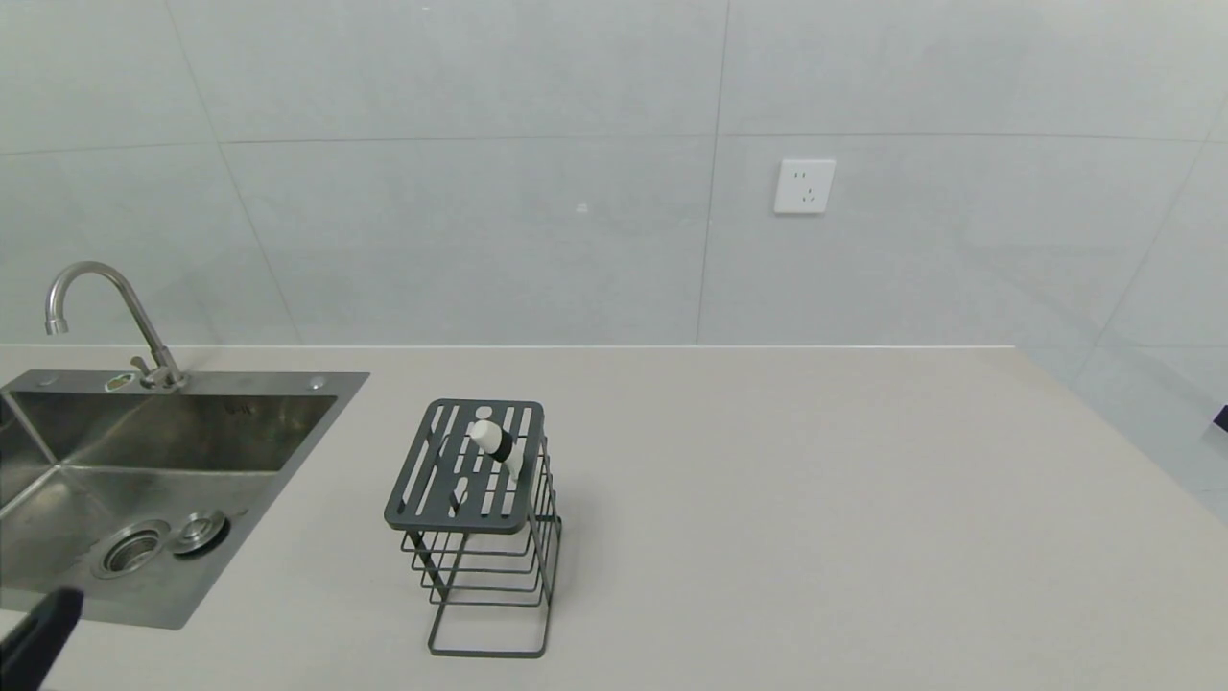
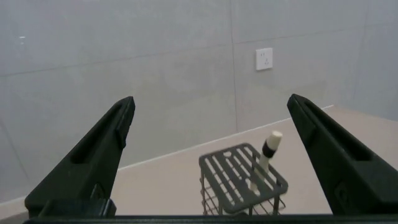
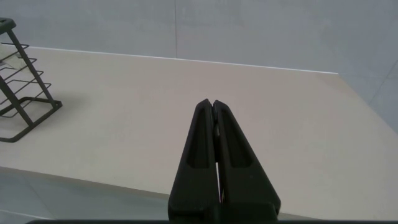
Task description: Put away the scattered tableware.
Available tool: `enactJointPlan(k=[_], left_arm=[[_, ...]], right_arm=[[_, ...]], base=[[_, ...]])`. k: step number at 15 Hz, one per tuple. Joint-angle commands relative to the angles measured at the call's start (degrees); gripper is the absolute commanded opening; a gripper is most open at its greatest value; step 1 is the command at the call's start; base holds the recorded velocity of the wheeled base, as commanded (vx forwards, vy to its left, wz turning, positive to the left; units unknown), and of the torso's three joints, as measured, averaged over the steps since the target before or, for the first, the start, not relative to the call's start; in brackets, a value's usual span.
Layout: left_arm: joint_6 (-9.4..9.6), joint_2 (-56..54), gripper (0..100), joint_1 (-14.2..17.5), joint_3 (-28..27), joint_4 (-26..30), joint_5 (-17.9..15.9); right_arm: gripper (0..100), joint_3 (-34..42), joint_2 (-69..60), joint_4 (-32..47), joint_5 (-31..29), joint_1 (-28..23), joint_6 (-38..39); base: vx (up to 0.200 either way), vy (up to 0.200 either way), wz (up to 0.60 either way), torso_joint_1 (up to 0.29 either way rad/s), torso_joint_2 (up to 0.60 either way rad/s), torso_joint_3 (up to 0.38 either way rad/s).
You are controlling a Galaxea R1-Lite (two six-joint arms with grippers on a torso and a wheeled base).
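white-handled utensil [image 1: 499,446] in the rack [image 1: 456,523], well beyond left gripper [image 2: 210,102]

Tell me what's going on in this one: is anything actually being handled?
Nothing is being held at this moment. A white-handled utensil stands upright in a slot of the dark wire rack, which sits on the counter to the right of the sink. The left end effector is open and empty, facing the rack from a distance. The right end effector is shut and empty, above bare counter off to the rack's right.
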Motion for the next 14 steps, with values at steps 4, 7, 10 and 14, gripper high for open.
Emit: enactJointPlan(k=[4,7,10,14], left_arm=[[4.68,-26.0,100,-3.2,0.4,30.1,4.9],[7.49,-26.0,100,-3.2,0.4,45.5,21.1],[1.43,-26.0,100,-3.2,0.4,46.7,24.6],[2.57,-26.0,100,-3.2,0.4,46.8,22.2]], right_arm=[[0,0.0,0.0,0.0,0.0,0.0,0.0],[0,0.0,0.0,-0.1,0.0,0.0,0.0],[0,0.0,0.0,0.4,-3.7,0.0,-0.4],[0,0.0,0.1,2.9,-8.0,0.0,2.3]], base=[[0.0,0.0,0.0,0.0,0.0,0.0],[0.0,0.0,0.0,0.0,0.0,0.0],[0.0,0.0,0.0,0.0,0.0,0.0],[0.0,0.0,0.0,0.0,0.0,0.0]])
